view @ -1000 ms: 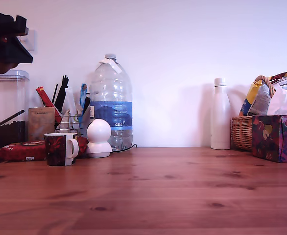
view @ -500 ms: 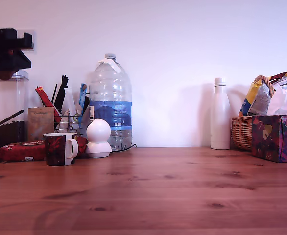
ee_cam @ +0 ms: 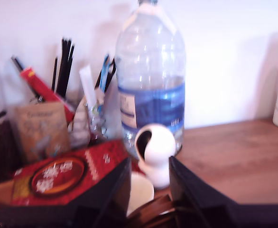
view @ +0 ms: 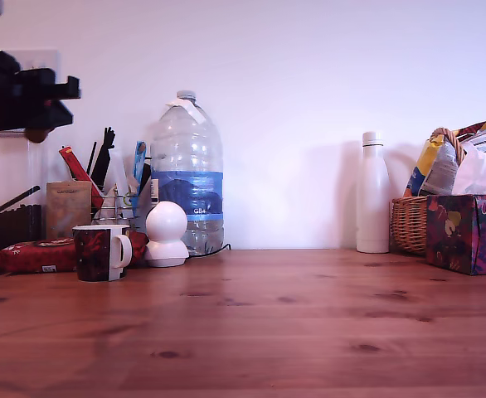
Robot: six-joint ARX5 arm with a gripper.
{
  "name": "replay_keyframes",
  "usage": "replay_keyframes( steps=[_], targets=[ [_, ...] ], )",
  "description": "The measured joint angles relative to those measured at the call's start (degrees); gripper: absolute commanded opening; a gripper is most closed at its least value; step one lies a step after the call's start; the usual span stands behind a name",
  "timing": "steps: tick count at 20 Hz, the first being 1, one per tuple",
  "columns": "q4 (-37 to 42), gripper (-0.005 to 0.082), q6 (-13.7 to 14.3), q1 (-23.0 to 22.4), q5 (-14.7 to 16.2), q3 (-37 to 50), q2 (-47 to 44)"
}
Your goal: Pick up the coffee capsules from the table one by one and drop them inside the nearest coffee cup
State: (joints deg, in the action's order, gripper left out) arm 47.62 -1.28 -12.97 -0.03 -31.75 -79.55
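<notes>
Exterior view: the gripper (view: pixel 36 112) hangs at the upper left of the frame, a brown capsule (view: pixel 36 134) showing beneath it, seemingly held. The coffee cup (view: pixel 100 252) stands on the table (view: pixel 293 332) below and slightly right. The water bottle (view: pixel 187 174) reads "GB4".

Wrist view: dark fingers (ee_cam: pixel 196 190) frame the cup's white rim (ee_cam: pixel 140 191); the capsule's brown edge (ee_cam: pixel 153 211) sits between them.

The exterior view is bright and mostly sharp, with soft daylight. The white bottle (view: pixel 373 192) casts a faint shadow on the wall to its left. The tabletop (view: pixel 293 323) has a mild sheen. The wrist view is blurred everywhere, and the big water bottle (ee_cam: pixel 151 76) looks smeared.
</notes>
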Motion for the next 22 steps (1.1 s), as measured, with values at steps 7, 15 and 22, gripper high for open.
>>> replay_keyframes(
  steps=[7, 15, 22],
  targets=[
    [-3.1, 0.0095, 0.0, 1.6, 3.6, -11.7, -12.2],
    [-11.5, 0.0095, 0.0, 3.7, 7.2, -26.2, -23.9],
    [-15.0, 0.0095, 0.0, 5.2, 8.6, -33.1, -31.2]
  ],
)
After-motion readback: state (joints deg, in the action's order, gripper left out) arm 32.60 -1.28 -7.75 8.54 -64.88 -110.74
